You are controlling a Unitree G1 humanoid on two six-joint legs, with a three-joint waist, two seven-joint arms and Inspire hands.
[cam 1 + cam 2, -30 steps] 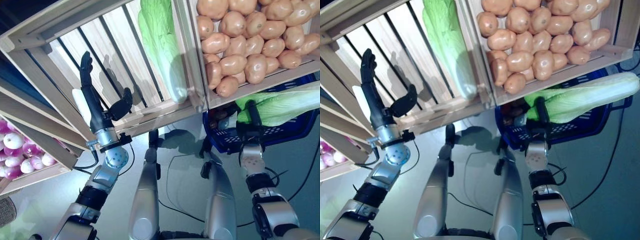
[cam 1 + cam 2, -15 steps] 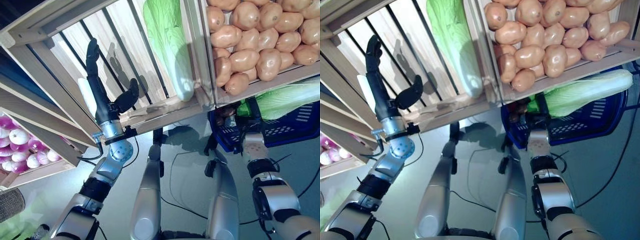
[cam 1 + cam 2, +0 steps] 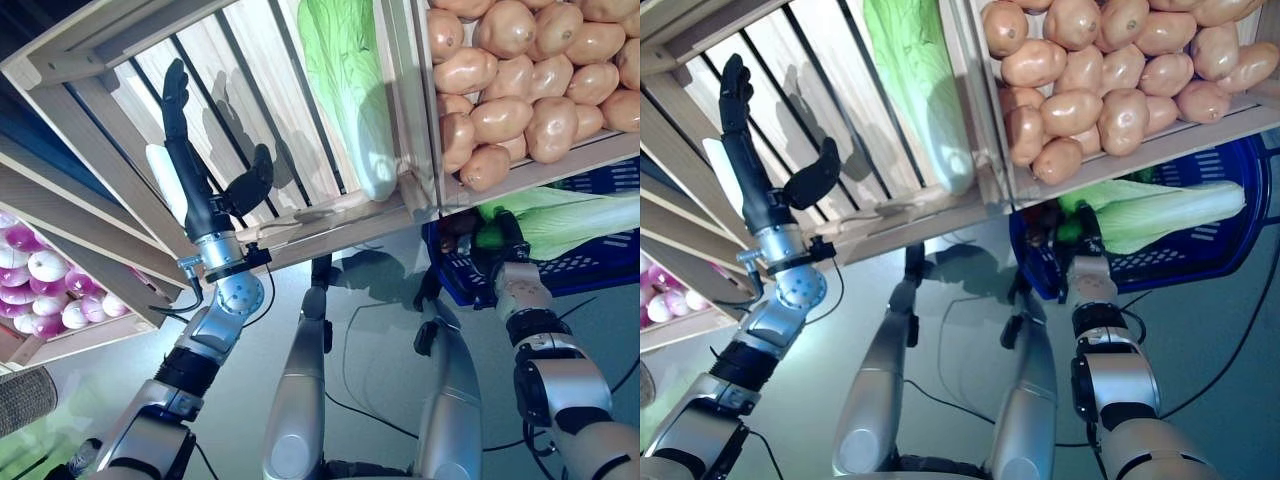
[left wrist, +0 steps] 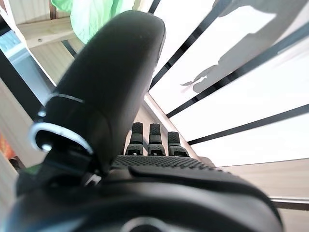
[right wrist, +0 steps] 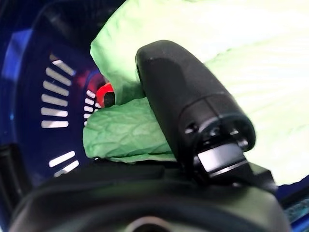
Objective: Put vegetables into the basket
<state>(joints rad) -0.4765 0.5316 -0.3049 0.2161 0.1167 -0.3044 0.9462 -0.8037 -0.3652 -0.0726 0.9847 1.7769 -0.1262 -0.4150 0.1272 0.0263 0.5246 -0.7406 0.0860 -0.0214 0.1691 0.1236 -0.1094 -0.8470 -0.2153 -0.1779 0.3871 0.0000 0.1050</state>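
Cabbage (image 3: pixel 1160 212) gripped in right robot hand (image 3: pixel 1087 262), over basket (image 3: pixel 1200 255)

A long pale-green cabbage (image 3: pixel 1160 210) is gripped at its leafy end by the right robot hand (image 3: pixel 1087 262), lying sideways across the blue basket (image 3: pixel 1200 250) beyond the fingers.

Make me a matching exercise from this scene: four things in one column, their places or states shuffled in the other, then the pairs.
Things:
1. potatoes
2. cabbage in the right hand
3. left hand
4. blue basket

Places or states:
A. open, raised before the slatted crate
B. piled in the right-hand wooden crate
C. below the potato crate
D. lying over the basket, gripped at its leafy end

Pairs: 1-B, 2-D, 3-A, 4-C
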